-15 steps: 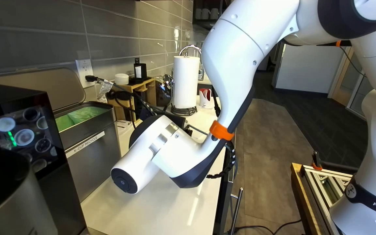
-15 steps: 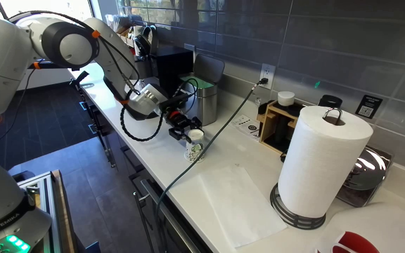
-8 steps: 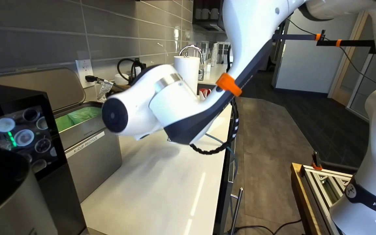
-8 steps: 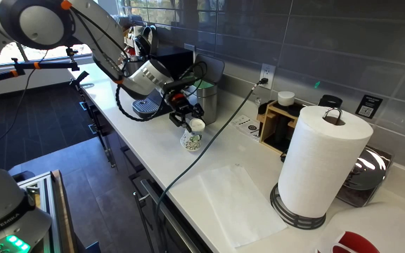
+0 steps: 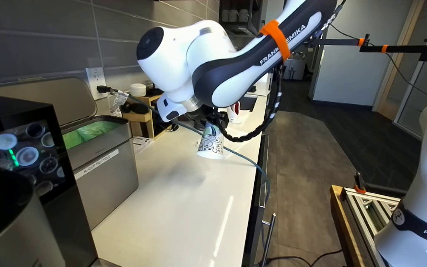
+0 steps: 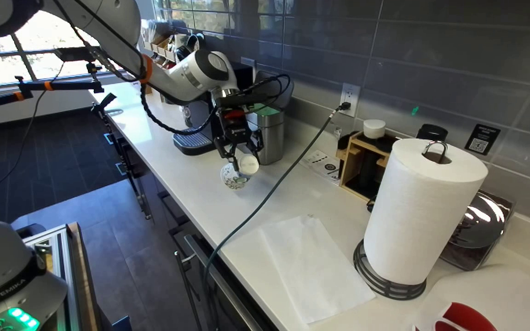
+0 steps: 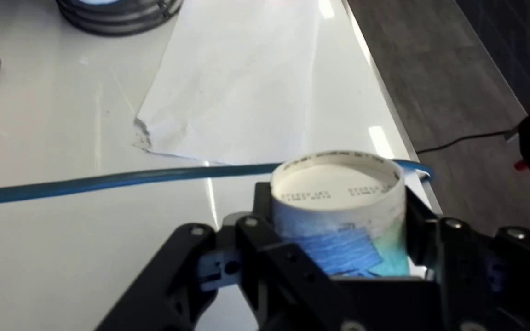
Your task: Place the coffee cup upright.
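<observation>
Tipped the coffee cup (image 5: 211, 144) further than before, pinched near its base in the part-closed gripper (image 7: 338, 208), apparently clear of the counter (image 5: 176, 215).

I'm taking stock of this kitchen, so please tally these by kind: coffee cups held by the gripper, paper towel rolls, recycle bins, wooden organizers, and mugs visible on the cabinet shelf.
Held coffee cup: 1
Paper towel roll: 1
Recycle bin: 1
Wooden organizer: 1
Mugs visible: 3
Total: 7
</observation>
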You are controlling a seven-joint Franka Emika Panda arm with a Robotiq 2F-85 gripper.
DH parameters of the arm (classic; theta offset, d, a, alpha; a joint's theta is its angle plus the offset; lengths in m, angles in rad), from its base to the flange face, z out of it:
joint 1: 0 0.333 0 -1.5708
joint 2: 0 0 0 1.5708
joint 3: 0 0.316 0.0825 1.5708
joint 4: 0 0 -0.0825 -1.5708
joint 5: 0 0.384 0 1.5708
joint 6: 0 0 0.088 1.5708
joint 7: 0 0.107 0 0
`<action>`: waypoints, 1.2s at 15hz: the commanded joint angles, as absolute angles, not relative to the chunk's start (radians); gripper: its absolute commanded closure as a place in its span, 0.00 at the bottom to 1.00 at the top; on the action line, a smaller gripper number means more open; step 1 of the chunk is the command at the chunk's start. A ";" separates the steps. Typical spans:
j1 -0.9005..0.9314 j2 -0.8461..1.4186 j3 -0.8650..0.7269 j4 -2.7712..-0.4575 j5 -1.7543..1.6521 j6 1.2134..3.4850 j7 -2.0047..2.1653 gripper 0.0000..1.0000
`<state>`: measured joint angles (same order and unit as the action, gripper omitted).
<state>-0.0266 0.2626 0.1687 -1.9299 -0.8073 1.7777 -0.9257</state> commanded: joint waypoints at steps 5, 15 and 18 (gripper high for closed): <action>-0.030 0.119 0.132 -2.145 -0.403 1.982 -1.117 0.60; -0.057 0.172 0.106 -2.133 0.184 2.141 -1.452 0.60; -0.072 0.200 0.103 -2.111 0.374 2.171 -1.542 0.47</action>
<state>-0.0547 0.1621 0.1052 -2.1396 0.2142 2.1375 -1.4505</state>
